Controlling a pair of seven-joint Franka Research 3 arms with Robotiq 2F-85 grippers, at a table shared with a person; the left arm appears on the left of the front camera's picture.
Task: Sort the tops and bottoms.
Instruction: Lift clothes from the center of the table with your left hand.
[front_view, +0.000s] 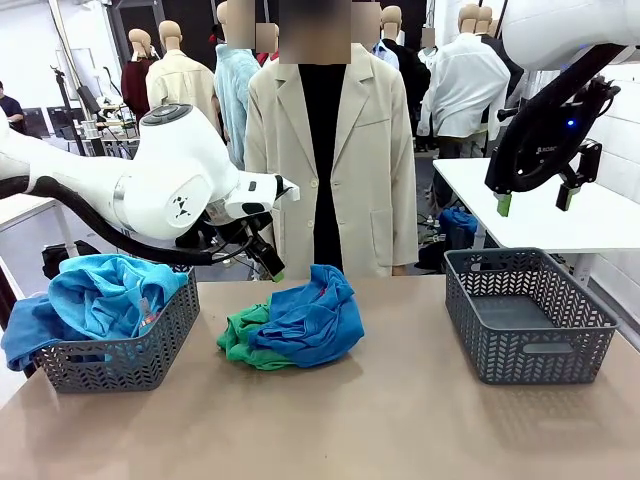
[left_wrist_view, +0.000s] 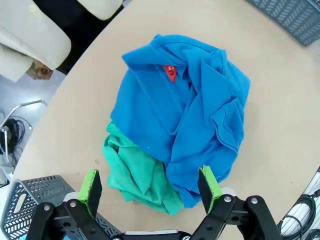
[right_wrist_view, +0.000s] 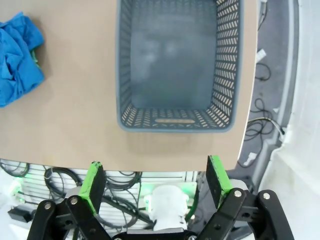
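**A bright workroom around your table**

You are working at a beige table (front_view: 400, 420) with a rounded edge and a plain matte top. On the right of the front view, just past it, a white table (front_view: 600, 215) stands against a pale wall (front_view: 628, 150). The floor (left_wrist_view: 15, 92) is grey, and black cables (left_wrist_view: 11, 132) lie loose on it beside the table's edge. Far back on the left, a cluttered desk (front_view: 100, 130) sits before a bright white backdrop (front_view: 30, 50). The light is even and soft, and it leaves only faint shadows on your tabletop.
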